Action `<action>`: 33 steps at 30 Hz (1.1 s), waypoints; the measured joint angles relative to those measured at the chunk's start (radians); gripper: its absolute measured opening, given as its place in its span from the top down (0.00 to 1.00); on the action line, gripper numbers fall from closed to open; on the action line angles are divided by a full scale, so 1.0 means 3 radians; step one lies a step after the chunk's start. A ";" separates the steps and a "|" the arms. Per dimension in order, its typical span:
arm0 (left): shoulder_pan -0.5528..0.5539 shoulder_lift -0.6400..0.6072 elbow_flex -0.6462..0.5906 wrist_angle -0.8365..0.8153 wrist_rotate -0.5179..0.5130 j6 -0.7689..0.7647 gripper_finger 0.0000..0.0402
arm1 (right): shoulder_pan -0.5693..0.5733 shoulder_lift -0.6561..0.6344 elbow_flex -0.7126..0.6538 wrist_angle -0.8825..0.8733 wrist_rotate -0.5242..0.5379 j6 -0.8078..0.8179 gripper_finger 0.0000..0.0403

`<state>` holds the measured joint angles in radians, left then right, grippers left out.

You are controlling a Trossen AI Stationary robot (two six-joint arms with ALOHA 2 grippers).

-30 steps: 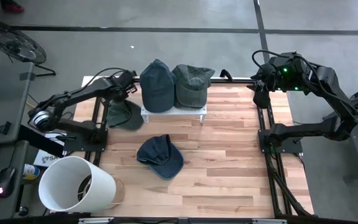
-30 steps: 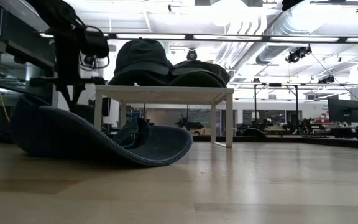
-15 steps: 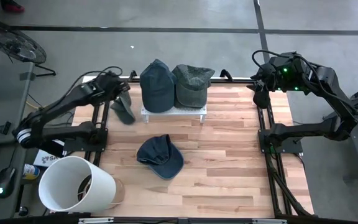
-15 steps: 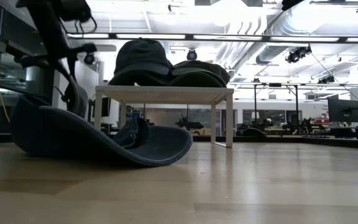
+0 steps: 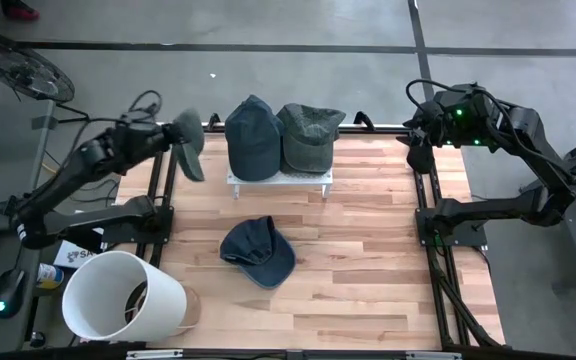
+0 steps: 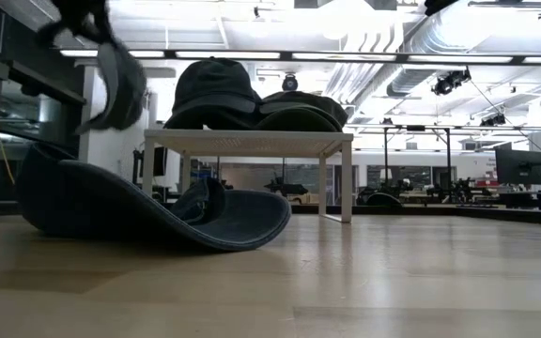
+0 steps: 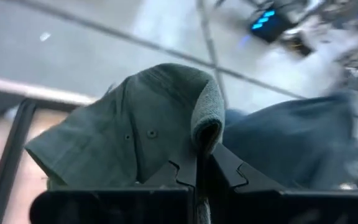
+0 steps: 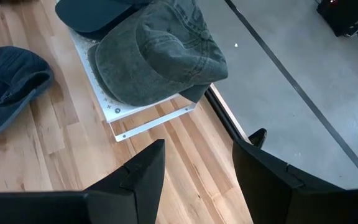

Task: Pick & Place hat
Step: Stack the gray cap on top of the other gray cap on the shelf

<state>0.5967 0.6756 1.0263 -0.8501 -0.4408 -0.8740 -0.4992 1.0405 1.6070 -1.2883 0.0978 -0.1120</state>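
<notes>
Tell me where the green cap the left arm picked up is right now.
The green cap hangs in the air, pinched in the left tool, at the table's far left corner in the high view, just left of the white stand holding two more caps.

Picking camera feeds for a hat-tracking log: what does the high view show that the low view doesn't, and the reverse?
Only the high view shows the white bucket and the waiting right pincer, open at the table's far right corner. Only the low view shows the room behind. Both show the lifted green hat, two hats on the white stand and the blue hat on the table.
</notes>
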 joint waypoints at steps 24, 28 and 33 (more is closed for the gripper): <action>-0.0050 0.0997 0.1402 0.1939 0.2506 0.1366 0.99 | 0.0000 0.0000 0.0000 0.1252 -0.0904 -0.0439 0.55; -0.0051 0.1275 0.1401 0.2344 0.3059 0.1132 0.99 | 0.0000 0.0012 0.0000 0.1652 -0.1045 -0.0605 0.55; -0.0224 0.1550 0.1400 0.2634 0.3456 0.1030 0.99 | 0.0001 0.0135 0.0000 0.1878 -0.1275 -0.0765 0.55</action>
<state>0.5295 1.1407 1.4464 -0.0600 0.5960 -0.5650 -0.4990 1.0810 1.6070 -0.7249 -0.2846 -0.3413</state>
